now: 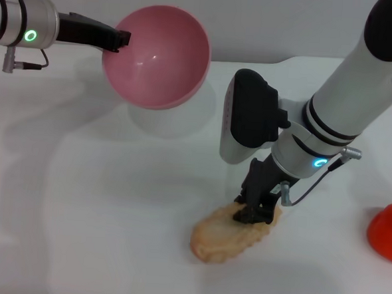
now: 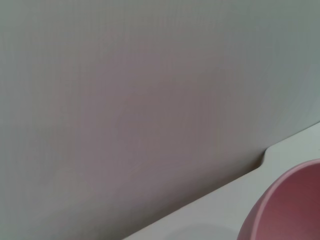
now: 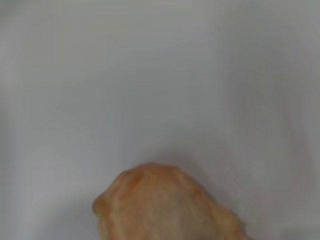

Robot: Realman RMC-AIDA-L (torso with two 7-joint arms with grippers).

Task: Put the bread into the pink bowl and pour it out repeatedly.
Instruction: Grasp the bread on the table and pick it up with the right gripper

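Pink bowl (image 1: 158, 55) hung tilted above the table (image 1: 79, 213), clamped at its rim by the left gripper (image 1: 120, 39). The right gripper (image 1: 255, 214) was down on the bread (image 1: 227, 239) — lying flat — fingers cannot tell. No writing seen.

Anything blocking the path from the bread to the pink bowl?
Nothing visible. The tan ridged toy loaf lies on the white table with the right claw down on its end. The round pink plastic bowl is held tilted in the air by the left claw, with only bare table between them.
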